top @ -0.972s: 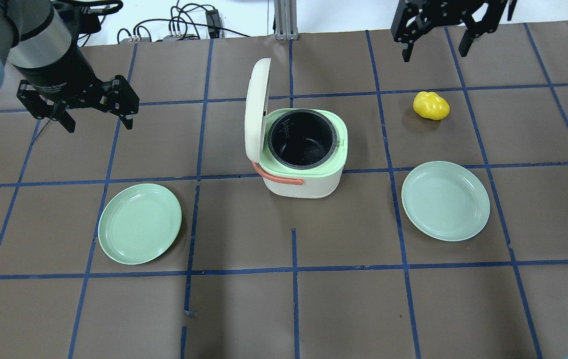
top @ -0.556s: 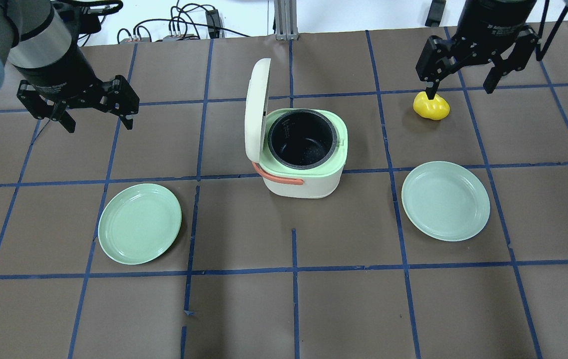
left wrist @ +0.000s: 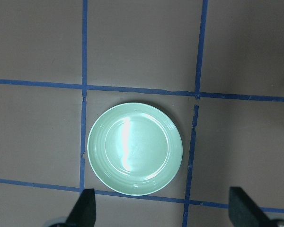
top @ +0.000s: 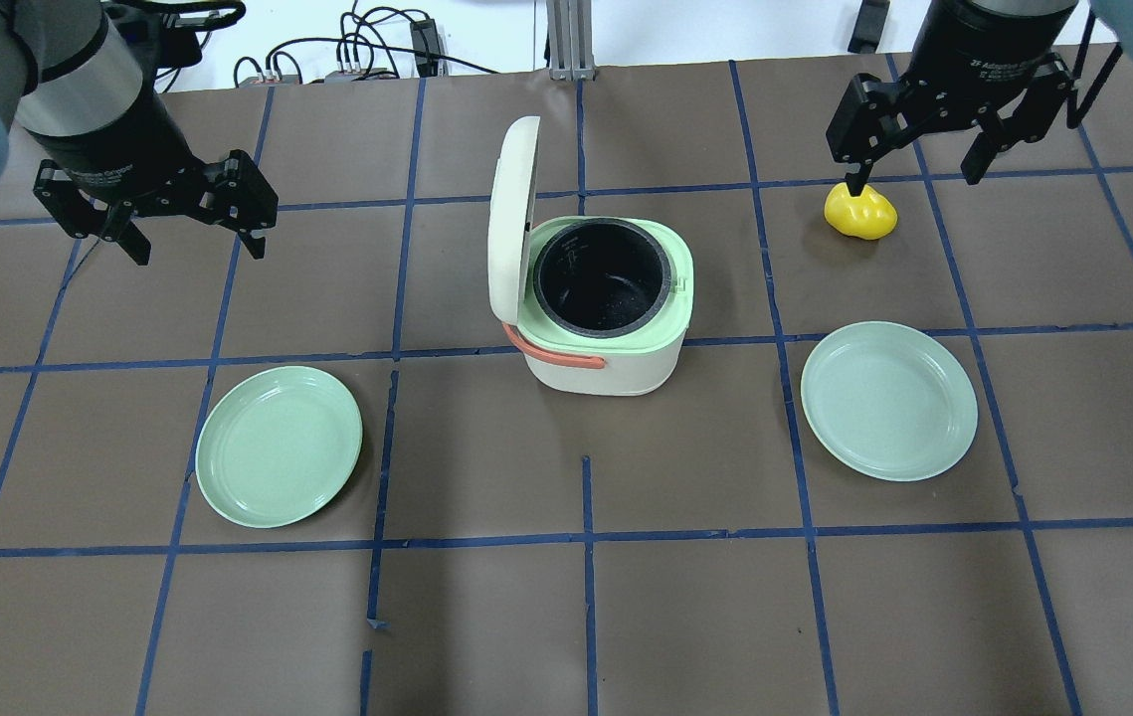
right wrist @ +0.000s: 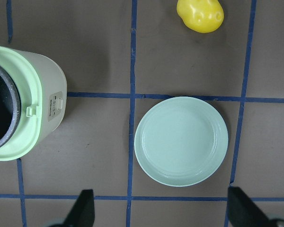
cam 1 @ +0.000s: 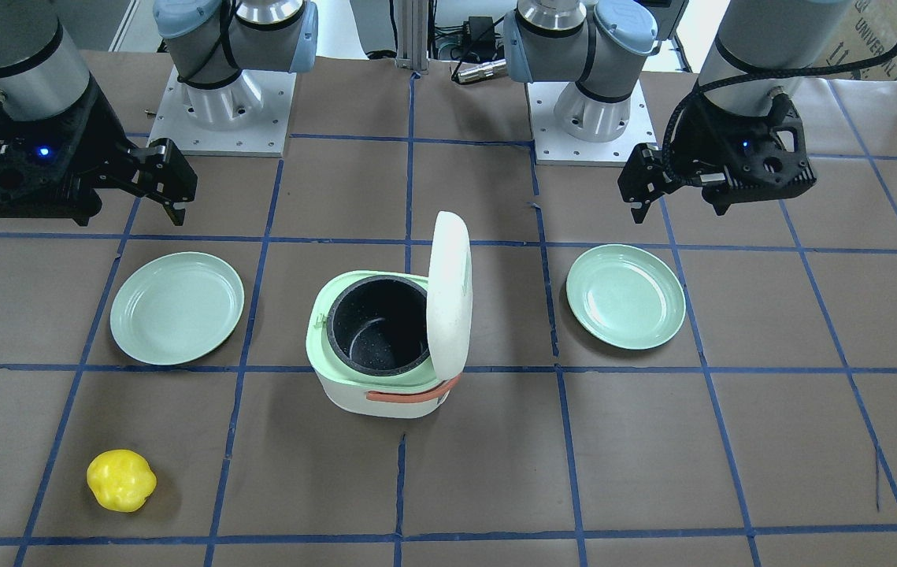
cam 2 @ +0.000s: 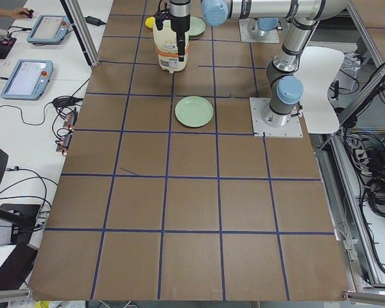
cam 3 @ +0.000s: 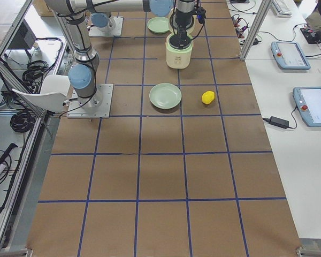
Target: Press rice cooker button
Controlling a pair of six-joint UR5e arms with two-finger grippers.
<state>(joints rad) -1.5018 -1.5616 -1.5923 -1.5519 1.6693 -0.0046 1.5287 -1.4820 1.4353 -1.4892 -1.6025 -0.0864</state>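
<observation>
We see the rice cooker point(top: 606, 318) at the middle of the bench point(top: 566, 617), upright, its dark pot opening straight up. Its lid point(top: 511, 214) stands open on edge at the side toward the robot's left, inner face turned to the robot's right, and the lid's long axis runs from the robot's side to the far side. An orange handle point(top: 551, 353) lies low against the body. On the cooker's wall toward the robot's right we find a small printed label point(right wrist: 54, 106), too small to read.

The left end effector point(top: 198, 249) hangs over the bench with its fingers wide apart, roughly above the left green plate point(top: 278, 446). The right end effector point(top: 914, 181) is also spread wide. From overhead, one fingertip overlaps the yellow toy pepper point(top: 860, 211), but the front-facing view shows them well apart. The right plate point(top: 889, 401) lies between pepper and robot. White lettering rings each wrist, and we cannot read it surely.
</observation>
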